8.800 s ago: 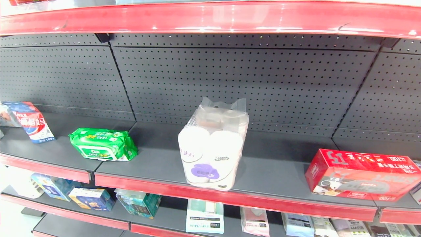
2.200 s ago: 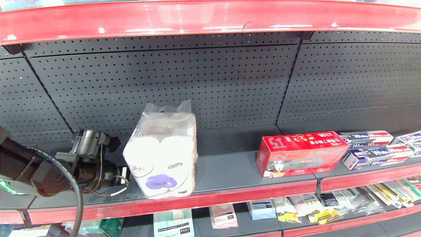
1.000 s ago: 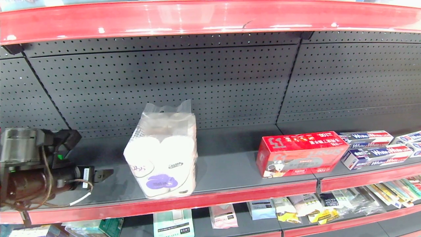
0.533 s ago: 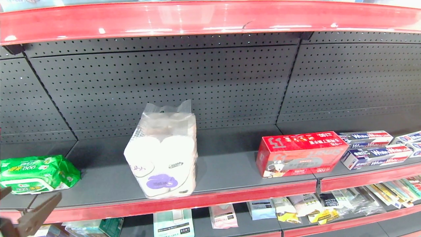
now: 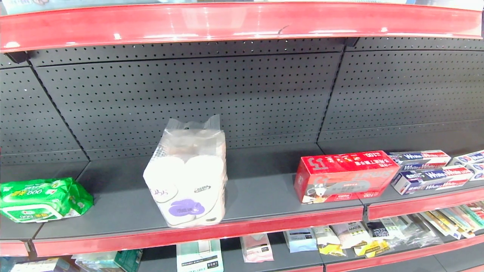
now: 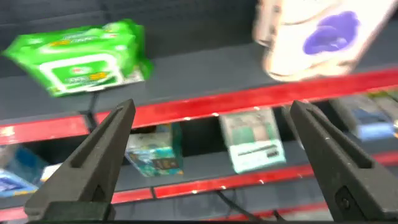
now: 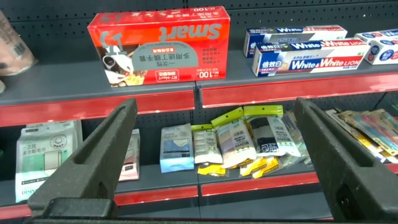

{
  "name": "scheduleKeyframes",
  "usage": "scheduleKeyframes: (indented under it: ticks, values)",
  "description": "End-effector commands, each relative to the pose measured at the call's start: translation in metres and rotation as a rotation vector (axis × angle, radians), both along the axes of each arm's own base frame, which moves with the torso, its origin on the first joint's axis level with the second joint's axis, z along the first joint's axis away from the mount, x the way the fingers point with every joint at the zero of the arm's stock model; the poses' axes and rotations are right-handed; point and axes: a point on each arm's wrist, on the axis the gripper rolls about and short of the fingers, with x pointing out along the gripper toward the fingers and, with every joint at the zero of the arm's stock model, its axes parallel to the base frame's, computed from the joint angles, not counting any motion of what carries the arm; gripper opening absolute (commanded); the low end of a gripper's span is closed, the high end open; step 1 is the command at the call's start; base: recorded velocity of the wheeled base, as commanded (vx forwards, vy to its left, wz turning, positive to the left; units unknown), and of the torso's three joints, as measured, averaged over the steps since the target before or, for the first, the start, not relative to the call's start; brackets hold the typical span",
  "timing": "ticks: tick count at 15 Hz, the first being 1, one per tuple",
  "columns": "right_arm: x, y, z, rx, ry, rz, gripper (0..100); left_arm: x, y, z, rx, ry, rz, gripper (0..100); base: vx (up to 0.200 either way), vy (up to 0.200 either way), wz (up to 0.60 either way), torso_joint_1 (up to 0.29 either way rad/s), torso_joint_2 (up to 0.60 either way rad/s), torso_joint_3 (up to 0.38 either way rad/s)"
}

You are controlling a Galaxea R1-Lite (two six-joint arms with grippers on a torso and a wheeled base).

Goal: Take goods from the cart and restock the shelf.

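Head view: the toilet roll pack stands upright near the front edge of the dark shelf, well apart from the green wipes pack to its left and the red box to its right. The left gripper and right gripper both hang before the shelf front, jaws spread wide, holding nothing

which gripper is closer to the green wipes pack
Left. The left gripper sits open before the green wipes pack; the right gripper is off along the shelf, facing the red box.
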Motion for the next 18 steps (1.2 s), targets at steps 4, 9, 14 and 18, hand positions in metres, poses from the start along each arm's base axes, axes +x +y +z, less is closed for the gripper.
scheduleKeyframes:
  ticks: [4, 9, 14, 18]
  values:
    - [0.0001, 0.0001, 0.0001, -0.008, 0.001, 0.006, 100, -0.0024, 0.0003, -0.0056, -0.022, -0.029, 0.009, 100, 0.000, 0.000, 0.00, 0.000, 0.00, 0.000]
    - [0.0001, 0.0002, 0.0001, -0.006, 0.001, 0.008, 100, -0.0024, 0.0002, -0.0056, -0.010, -0.029, 0.000, 100, 0.000, 0.000, 0.60, 0.003, 0.00, 0.003]
    - [0.0001, 0.0001, 0.0001, -0.005, 0.001, 0.009, 100, -0.0024, 0.0002, -0.0056, -0.013, -0.029, 0.002, 100, 0.000, 0.000, 0.12, 0.001, 0.00, 0.000]
    - [0.0001, 0.0002, 0.0001, -0.006, 0.001, 0.008, 100, -0.0023, 0.0002, -0.0060, -0.020, -0.027, 0.001, 100, 0.000, 0.000, 0.00, 0.000, 0.00, 0.000]
